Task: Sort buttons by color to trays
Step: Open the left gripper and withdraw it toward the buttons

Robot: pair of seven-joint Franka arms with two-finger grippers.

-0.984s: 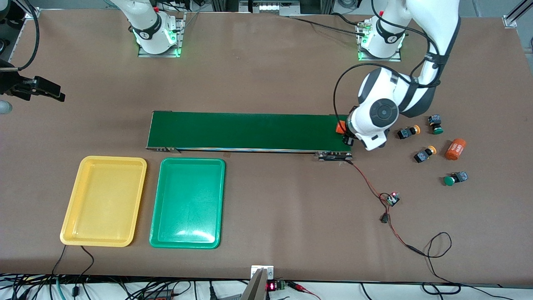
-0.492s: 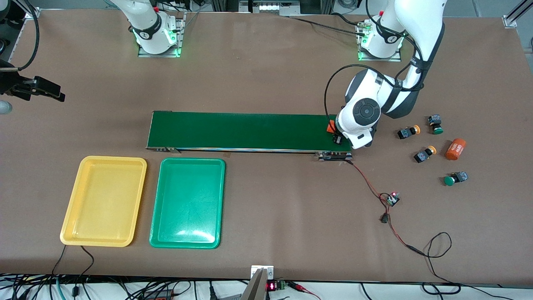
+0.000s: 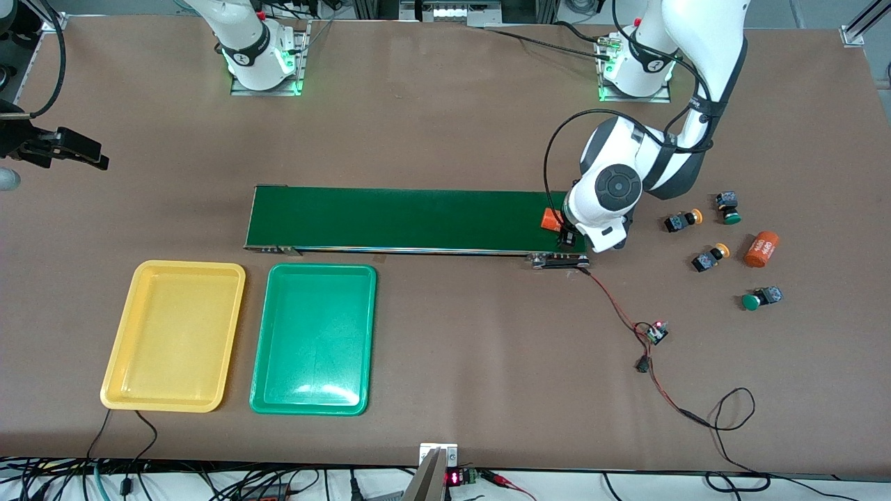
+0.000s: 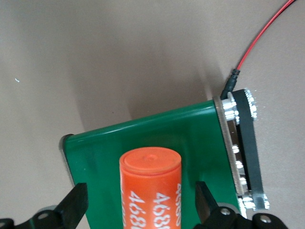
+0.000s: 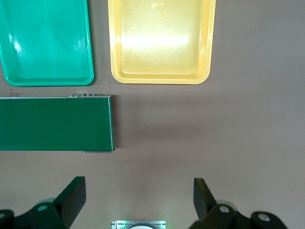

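Left gripper: we record its fingers spread wide, straddling an orange cylinder lying on the conveyor belt, not clamping it. Four buttons lie apart from it toward the left arm's table end. Right gripper: waiting, fingers wide, with the yellow tray and green tray well apart from it.

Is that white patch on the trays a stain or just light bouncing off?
Just light, most likely. In the front view, glare sits on the green tray, at its end nearer the camera. In the right wrist view, a brighter patch washes the yellow tray; the green tray shows fainter streaks. The brown table stays matte.
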